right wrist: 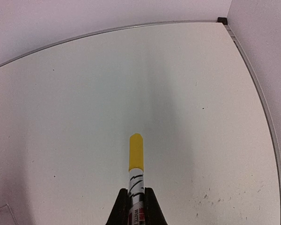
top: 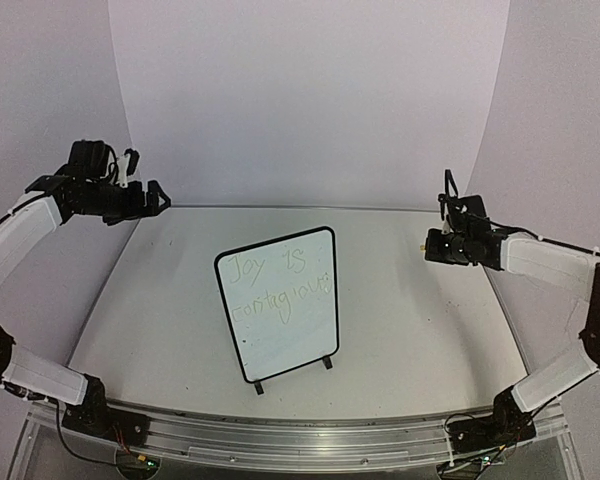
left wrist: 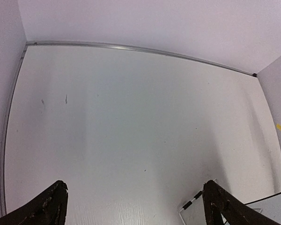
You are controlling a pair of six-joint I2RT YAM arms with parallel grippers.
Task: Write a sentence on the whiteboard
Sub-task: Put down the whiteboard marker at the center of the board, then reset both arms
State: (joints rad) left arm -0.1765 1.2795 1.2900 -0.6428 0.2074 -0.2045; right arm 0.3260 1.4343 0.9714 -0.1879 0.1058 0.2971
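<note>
- Table point(top: 410, 330): we note a pale, flat top with a thin metal rail along its far edge and light walls behind it and to either side.
- Whiteboard point(top: 278, 305): it stands upright on its two small black feet, near the middle of the table and toward the near edge. Its face is turned to the near side, and it leans a little off square in the top view.
- Sentence point(top: 280, 283): faint yellowish-green handwriting in the board's upper half. We read "Joy is" on the first line and "contagious" beneath it.
- Left gripper point(left wrist: 135, 187): raised over the far left of the table, well apart from the board. Its fingers are spread wide with nothing between them.
- Right gripper point(right wrist: 135, 200): raised at the far right, also well apart from the board. Its fingers are pinched on a marker.
- Marker point(right wrist: 136, 152): white barrel with black print and a yellow end pointing out past the fingertips.
</note>
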